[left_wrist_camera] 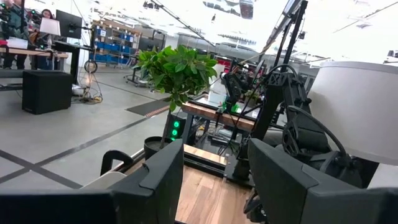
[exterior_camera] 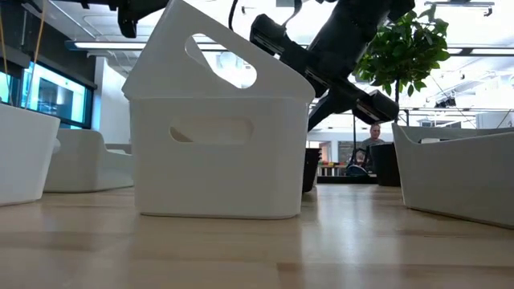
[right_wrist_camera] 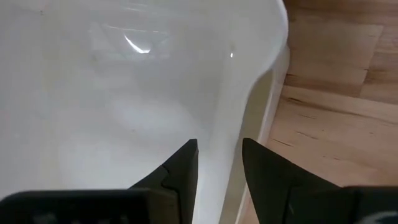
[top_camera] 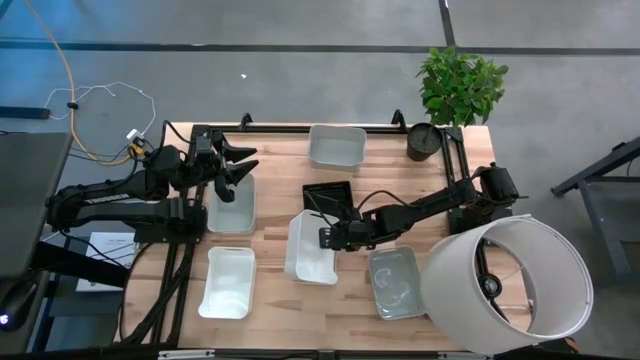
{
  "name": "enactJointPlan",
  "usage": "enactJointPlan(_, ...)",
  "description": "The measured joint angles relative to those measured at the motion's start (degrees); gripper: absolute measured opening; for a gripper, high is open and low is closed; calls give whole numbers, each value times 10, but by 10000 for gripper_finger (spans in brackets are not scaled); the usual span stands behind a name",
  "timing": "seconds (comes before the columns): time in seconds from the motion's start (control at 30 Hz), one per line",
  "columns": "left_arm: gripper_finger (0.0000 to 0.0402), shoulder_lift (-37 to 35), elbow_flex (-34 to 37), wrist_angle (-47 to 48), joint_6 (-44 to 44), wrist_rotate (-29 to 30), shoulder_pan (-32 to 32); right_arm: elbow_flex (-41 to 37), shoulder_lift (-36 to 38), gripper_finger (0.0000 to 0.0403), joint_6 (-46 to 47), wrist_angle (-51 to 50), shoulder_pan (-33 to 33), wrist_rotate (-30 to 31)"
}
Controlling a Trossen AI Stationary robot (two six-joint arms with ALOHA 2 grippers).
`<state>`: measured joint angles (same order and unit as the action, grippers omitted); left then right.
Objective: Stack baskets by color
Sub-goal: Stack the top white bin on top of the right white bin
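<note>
High view: lampshade (top_camera: 525, 275) at table's (top_camera: 280, 300) right corner. Tilted white basket (top_camera: 310, 248) nested in white stack mid-table; right gripper (top_camera: 325, 238) straddles its wall, fingers (right_wrist_camera: 180, 168) narrow. Left gripper (top_camera: 240, 160) raised over far-left basket (top_camera: 232, 205), partly open, empty.

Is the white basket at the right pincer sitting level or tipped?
Tipped. In the low view the upper white basket slants inside the lower white basket, and the right pincer straddles its wall.
</note>
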<state>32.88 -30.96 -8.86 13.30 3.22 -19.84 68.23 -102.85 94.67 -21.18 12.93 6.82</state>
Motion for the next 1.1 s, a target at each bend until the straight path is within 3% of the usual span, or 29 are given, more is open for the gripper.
enactJointPlan(1.1,168,0,0,0,1,0,0,1,-14,114,39,4,3,8)
